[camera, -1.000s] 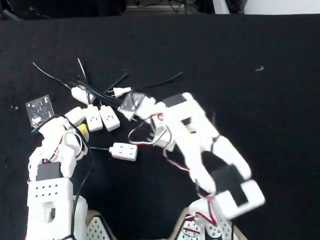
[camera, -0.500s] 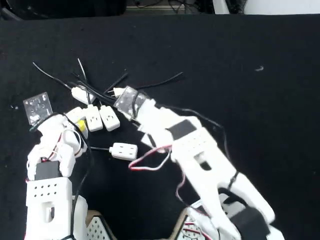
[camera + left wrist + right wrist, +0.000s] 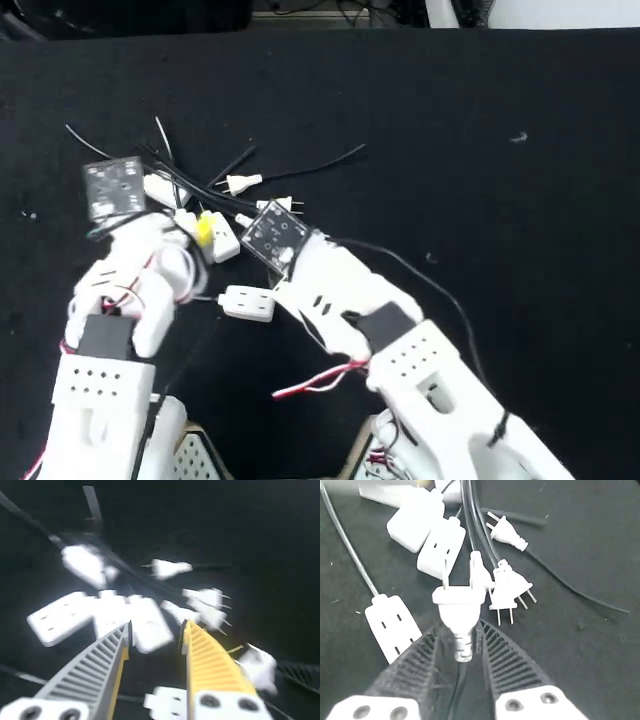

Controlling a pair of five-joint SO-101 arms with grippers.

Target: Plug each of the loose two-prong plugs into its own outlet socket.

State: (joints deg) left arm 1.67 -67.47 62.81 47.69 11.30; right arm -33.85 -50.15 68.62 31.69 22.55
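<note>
My right gripper [image 3: 457,630] is shut on a white two-prong plug [image 3: 459,605] with a black cord. Its prongs point at a white outlet socket [image 3: 441,550], a short gap away. A second socket [image 3: 415,520] lies beside that one and a third socket [image 3: 392,625] sits off to the side. Four loose plugs [image 3: 509,590] [image 3: 507,532] lie close by. My left gripper [image 3: 155,630] is open, its fingers straddling a white socket [image 3: 147,625]. In the high view its yellow finger [image 3: 205,230] sits over the socket cluster [image 3: 222,240].
Black cords [image 3: 300,165] fan out over the black table behind the sockets. One more socket [image 3: 247,302] lies on its own between the two arms. Both arms crowd the same patch left of the table's centre.
The left arm has swung forward and to the right, onto the socket cluster. The right arm has lifted a little, still holding its plug.
</note>
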